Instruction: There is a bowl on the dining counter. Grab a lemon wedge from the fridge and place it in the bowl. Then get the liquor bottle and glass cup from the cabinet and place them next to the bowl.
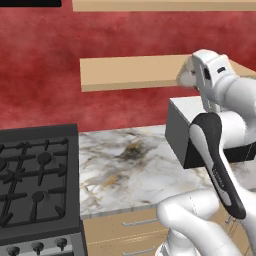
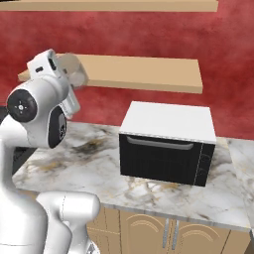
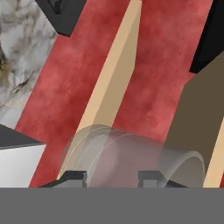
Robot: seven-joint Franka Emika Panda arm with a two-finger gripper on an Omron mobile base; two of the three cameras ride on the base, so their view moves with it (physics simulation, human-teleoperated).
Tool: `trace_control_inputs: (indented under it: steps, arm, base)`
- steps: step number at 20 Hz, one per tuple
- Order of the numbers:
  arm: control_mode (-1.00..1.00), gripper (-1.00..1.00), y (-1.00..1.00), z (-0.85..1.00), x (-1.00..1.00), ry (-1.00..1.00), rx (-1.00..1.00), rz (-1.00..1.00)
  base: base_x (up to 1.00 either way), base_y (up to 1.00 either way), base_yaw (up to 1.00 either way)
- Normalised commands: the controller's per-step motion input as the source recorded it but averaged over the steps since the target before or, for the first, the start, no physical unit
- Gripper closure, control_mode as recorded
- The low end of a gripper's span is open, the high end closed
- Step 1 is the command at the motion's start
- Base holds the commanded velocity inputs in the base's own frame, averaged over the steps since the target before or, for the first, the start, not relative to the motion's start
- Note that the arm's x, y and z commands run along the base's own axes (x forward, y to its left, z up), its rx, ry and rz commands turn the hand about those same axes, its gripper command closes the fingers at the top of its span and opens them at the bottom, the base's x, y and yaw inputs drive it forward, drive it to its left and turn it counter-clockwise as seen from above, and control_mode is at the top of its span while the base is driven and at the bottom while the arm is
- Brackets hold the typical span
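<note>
Hand view, tool (image 3: 111, 176) gripping see-through glass cup (image 3: 131, 155), nothing inside, beside cabinet (image 3: 111, 83) shelf

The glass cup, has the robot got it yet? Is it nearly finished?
Not finished. The gripper is closed around the glass cup, up by the wooden cabinet shelf. It must still carry the cup to the bowl. Nothing here shows whether the lemon wedge or bottle steps are done.

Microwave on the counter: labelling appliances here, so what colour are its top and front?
White top, black front on the microwave; right base view shows it best.
</note>
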Motion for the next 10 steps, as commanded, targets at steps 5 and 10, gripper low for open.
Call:
trace_control_inputs:
  steps: [5,10]
  arm:
    - [-1.0,1.0,0.0,0.01,-1.0,0.0,0.0,0.0]
    - [-1.0,1.0,0.0,0.04,-0.76,0.0,0.0,0.0]
  base:
    - [0.0,0.0,0.0]
    - [0.0,0.0,0.0]
